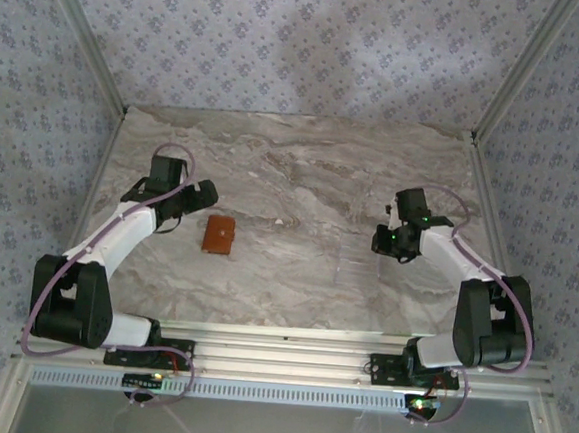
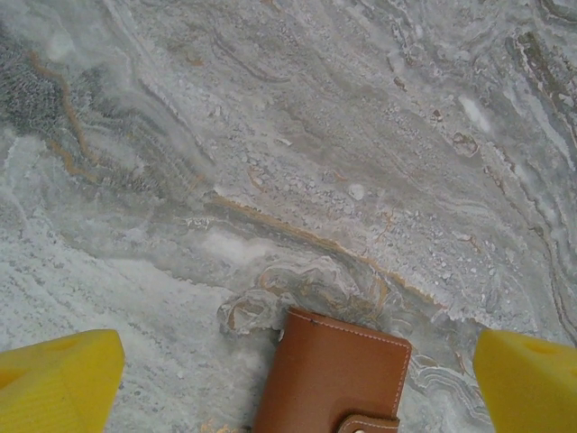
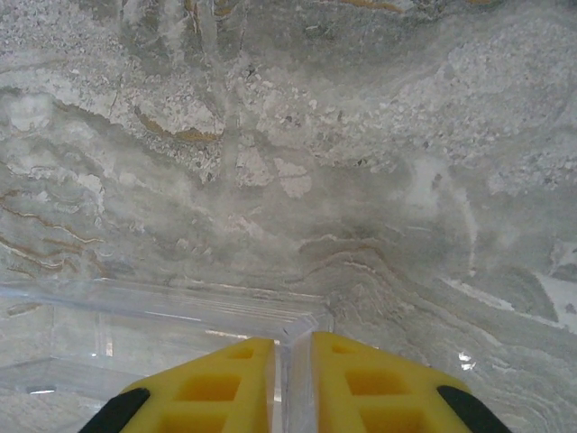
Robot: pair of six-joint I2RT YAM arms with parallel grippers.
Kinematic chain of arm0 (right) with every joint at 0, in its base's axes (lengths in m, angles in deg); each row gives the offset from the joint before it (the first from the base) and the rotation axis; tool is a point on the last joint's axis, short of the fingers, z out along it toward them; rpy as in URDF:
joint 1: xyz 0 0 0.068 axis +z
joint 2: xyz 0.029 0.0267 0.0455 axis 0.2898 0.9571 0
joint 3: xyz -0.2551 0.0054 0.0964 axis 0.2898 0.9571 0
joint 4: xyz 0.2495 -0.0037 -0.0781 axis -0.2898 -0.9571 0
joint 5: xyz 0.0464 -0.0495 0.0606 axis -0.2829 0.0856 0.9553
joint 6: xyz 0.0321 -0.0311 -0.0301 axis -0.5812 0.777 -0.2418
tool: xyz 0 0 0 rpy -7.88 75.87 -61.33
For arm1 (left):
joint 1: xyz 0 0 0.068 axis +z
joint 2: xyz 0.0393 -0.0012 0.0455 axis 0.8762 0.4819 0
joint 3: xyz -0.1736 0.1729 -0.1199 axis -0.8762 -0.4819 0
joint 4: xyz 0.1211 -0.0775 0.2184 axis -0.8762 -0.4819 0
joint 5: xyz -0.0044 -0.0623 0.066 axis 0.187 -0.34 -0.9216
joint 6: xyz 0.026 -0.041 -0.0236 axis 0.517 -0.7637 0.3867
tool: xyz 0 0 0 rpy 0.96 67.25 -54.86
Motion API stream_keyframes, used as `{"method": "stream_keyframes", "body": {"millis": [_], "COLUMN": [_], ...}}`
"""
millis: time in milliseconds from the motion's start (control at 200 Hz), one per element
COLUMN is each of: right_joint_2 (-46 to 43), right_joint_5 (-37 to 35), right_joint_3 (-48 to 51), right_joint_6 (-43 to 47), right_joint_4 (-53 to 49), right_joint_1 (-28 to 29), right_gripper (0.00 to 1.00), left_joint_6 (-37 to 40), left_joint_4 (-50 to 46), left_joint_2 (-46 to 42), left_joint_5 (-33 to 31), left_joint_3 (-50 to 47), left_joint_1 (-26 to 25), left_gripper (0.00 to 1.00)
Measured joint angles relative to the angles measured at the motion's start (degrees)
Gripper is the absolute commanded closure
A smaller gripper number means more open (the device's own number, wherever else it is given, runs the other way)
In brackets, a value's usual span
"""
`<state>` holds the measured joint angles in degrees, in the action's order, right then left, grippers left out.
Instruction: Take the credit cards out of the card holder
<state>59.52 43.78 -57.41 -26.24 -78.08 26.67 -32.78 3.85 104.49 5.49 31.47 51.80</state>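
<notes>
The left gripper [image 2: 296, 361] hangs with its jaws wide, one yellow finger on either side of the holder [image 2: 329, 379]. The holder lies flat and shut on the table [image 2: 297, 135], its tab [image 2: 368, 424] fastened. The cards are presumably inside.

The step in hand looks like pinning the holder so it can be opened. To do that well, bring the left fingers down across its short width and away from the tab, so the flap stays free to lift. Press lightly, because smooth leather on polished stone will likely skate.

The holder is orange-brown leather, a thin rectangle with rounded corners and pale stitching along the edge. The table is grey veined marble with rusty streaks.

Well right of the holder stands a rack [image 3: 180, 307] of clear, hard plastic with straight walls that are hard to read against the stone. The right gripper [image 3: 293, 379] is there, its jaws narrow and pinched on one thin wall of the rack.
</notes>
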Motion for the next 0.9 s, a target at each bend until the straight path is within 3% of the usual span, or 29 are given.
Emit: {"method": "stream_keyframes", "body": {"millis": [235,460,760,904], "right_joint_2": [0.04,1.51,15.47,24.13], "right_joint_5": [-2.95,-6.05,-9.49,-10.54], "right_joint_3": [-0.44,-5.16,-25.51,-37.13], "right_joint_6": [-0.11,-3.32,-8.66,-10.56], "right_joint_4": [-0.07,-2.71,-5.16,-7.26], "right_joint_1": [1.81,6.99,14.16,16.39], "right_gripper": [0.90,0.93,1.00,1.00], "left_joint_6": [0.00,-0.44,-1.18,0.07], "left_joint_4": [-1.38,-3.30,-4.46,-6.29], "left_joint_2": [0.57,1.95,6.95,9.79], "left_joint_5": [0.00,-0.44,3.74,5.84], "left_joint_3": [0.39,0.44,0.74,2.67], "left_joint_1": [-0.02,0.00,-0.09,-1.79], "left_gripper": [0.02,0.03,0.09,0.07]}}
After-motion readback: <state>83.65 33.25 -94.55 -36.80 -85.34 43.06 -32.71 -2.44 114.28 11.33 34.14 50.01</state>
